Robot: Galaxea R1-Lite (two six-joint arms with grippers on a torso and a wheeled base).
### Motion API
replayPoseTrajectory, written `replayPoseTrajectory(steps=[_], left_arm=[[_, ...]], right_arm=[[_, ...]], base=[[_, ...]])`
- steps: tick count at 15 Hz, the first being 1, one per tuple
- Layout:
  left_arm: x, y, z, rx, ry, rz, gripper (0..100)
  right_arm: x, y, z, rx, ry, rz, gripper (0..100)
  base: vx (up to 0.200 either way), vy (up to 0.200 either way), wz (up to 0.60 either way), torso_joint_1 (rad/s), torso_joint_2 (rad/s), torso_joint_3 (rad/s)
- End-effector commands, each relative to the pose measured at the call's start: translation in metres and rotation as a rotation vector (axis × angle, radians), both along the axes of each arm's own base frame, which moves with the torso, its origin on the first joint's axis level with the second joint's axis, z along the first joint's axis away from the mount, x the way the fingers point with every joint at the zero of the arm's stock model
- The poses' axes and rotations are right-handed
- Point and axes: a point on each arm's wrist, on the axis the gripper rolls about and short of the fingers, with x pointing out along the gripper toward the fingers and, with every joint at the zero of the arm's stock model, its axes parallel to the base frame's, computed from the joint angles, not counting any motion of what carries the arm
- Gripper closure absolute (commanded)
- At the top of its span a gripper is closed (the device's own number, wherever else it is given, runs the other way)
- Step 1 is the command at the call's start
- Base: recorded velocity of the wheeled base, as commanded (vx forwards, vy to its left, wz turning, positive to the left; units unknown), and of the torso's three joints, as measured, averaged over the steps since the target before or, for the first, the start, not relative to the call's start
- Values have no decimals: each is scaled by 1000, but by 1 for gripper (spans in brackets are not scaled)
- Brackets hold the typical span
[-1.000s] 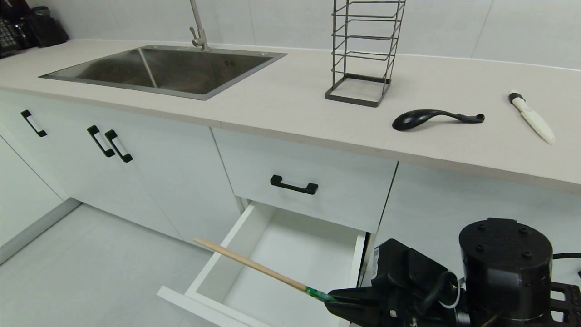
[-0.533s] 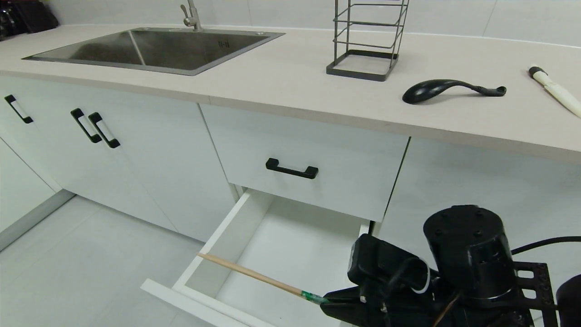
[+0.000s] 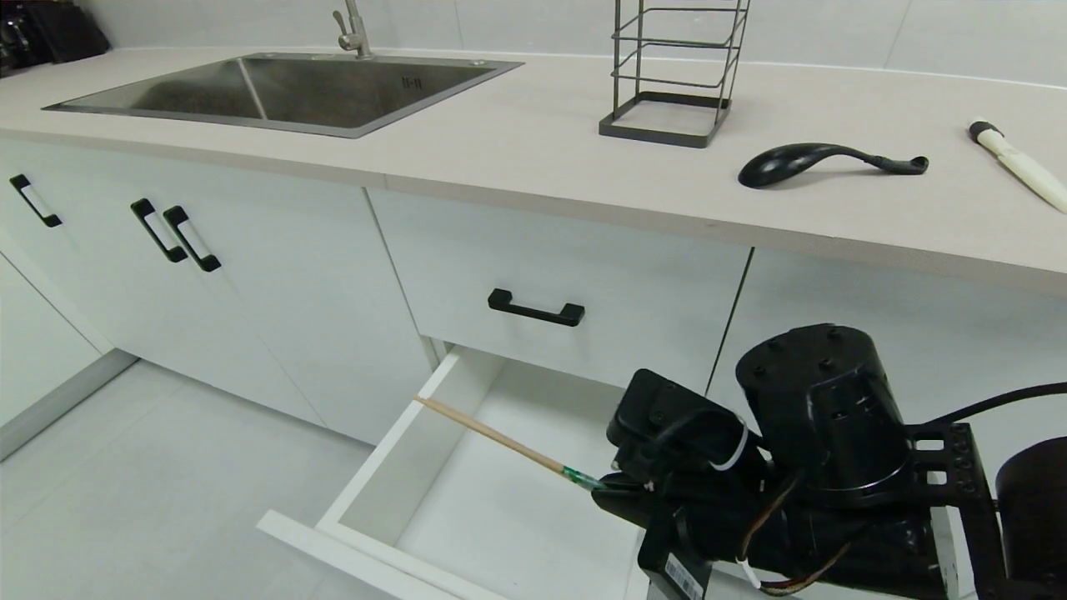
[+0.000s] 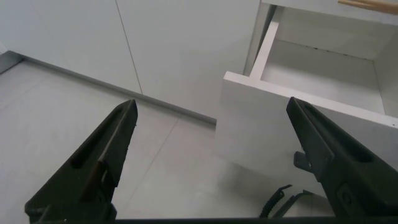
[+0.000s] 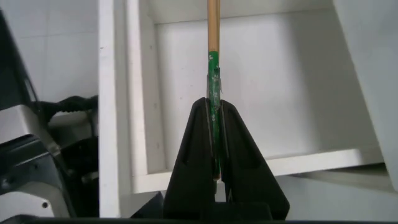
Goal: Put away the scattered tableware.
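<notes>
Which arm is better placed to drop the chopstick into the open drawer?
Right. The right claw is shut on the chopstick above the drawer; the left claw hangs open over the floor.

The right arm sits low on the right, wrist about level, its tool [image 3: 602,490] pointing left with jaws pinched on the green end of a chopstick [image 3: 492,436]. The left tool [image 4: 211,106] is nearly level, jaws spread wide.

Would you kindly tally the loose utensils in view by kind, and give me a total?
Wooden chopstick: 1, in the right gripper over the open drawer
Black spoon: 1, on the counter
Cream utensil with a black end: 1, on the counter
Total: 3
</notes>
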Motion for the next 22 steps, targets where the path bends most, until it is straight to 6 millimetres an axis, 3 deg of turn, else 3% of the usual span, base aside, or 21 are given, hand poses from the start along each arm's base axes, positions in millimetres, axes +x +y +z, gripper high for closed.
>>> replayPoseTrajectory(steps=[1,4,9,12,22], left_arm=[[0,0,0,0,0,2,0],[0,0,0,0,0,2,0],[0,0,0,0,0,0,0],[0,0,0,0,0,2,0],[0,0,0,0,0,2,0]], right_arm=[[-1,5,-6,-38,6,-16,100],[2,8,-18,-83,13,-46,100],[20,33,-39,-82,13,-72,100],[33,50,-35,-56,24,-138,100],[45,62,-62,-163,49,-239,100]], base=[[0,0,0,0,0,0],[0,0,0,0,0,0],[0,0,0,0,0,0],[0,0,0,0,0,0],[0,0,0,0,0,0]])
